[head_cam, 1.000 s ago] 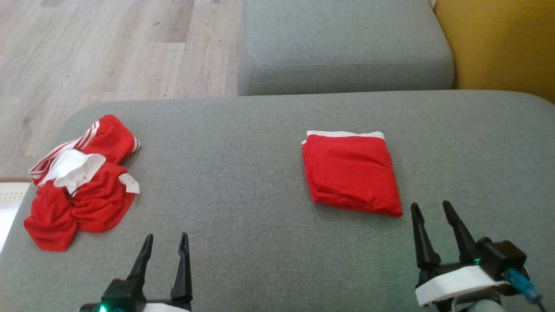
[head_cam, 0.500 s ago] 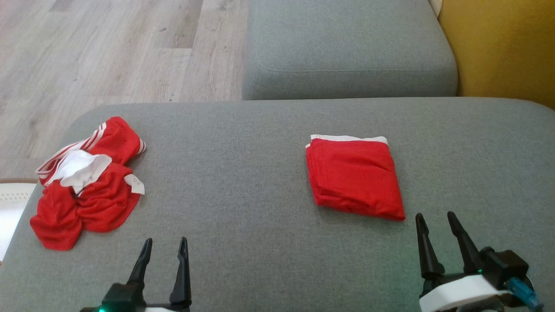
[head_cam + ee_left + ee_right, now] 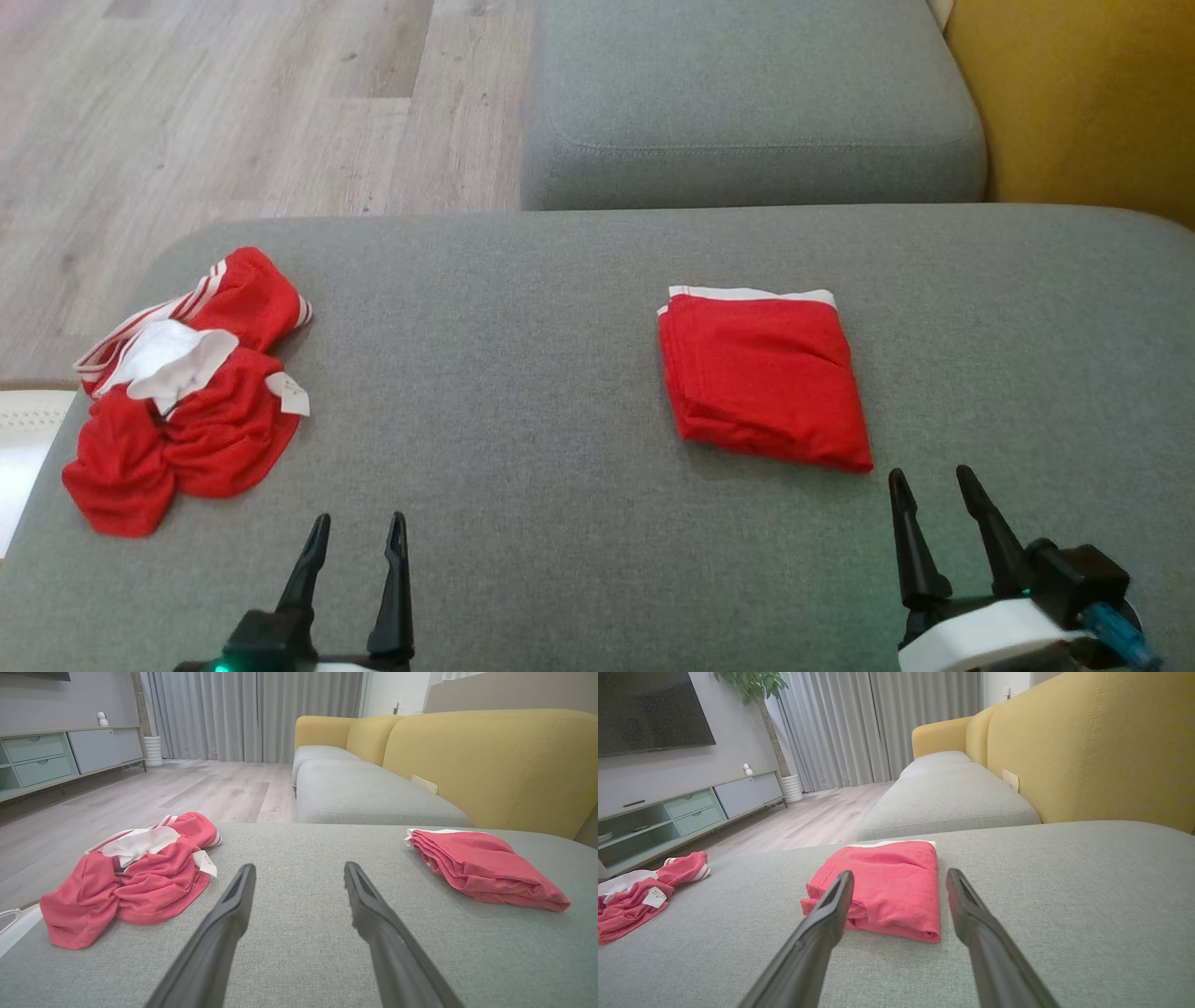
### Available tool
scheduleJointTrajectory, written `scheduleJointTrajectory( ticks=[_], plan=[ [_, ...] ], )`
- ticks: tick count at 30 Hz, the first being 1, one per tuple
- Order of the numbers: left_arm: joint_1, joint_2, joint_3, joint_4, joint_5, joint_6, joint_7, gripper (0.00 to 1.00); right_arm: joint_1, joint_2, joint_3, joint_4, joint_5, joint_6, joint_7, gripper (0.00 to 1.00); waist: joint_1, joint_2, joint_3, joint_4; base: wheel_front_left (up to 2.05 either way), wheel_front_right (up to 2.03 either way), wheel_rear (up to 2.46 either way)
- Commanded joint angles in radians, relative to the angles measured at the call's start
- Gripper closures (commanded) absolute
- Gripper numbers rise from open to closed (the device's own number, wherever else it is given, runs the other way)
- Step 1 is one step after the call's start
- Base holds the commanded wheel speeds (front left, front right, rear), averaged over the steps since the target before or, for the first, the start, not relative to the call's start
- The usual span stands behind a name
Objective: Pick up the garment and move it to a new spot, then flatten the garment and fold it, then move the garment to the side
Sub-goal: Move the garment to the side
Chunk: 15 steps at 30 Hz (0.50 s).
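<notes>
Off to the left of the left gripper (image 3: 359,515), and somewhat farther away, lies the crumpled red garment (image 3: 177,420), close to the left edge of the grey seat cushion (image 3: 523,392). It is bunched up, with its white lining (image 3: 163,359) turned upward and a small label (image 3: 291,394) sticking out on the right side, the side nearest that gripper. The heap's long axis runs on a slant, from its near-left end up to the striped part at the far right. Both grippers hover low at the near edge of the cushion, fingers spread wide and pointing away, with nothing between them. The right gripper (image 3: 929,469) sits just near of the folded red garment (image 3: 761,378), slightly to its right and not touching it. That bundle looks folded and ready to be set aside, well apart from the crumpled one. Judging by this layout, the folded garment on the right is the next piece to grip, and the right arm is plainly the nearer one. It would need to swing slightly left and reach forward, while the left arm would have to cross much of the cushion.
</notes>
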Motion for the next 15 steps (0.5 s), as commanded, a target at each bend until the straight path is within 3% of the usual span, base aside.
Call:
scheduleJointTrajectory(
  ticks=[1, 15],
  plan=[
    [-0.048, -0.005, 0.028, -0.029, 0.003, -0.001, -0.006, 0.00, -0.034, -0.003, 0.024, -0.028, -0.009, -0.001, -0.014, 0.00, 0.0000, 0.0000, 0.002, 0.000, 0.00, 0.00, 0.00],
    [-0.103, -0.005, -0.023, -0.042, 0.007, -0.006, -0.006, 0.00, -0.075, -0.015, 0.030, 0.015, 0.008, -0.001, -0.014, 0.00, 0.0000, 0.0000, 0.084, 0.031, 0.00, 0.00, 0.00]
  ],
)
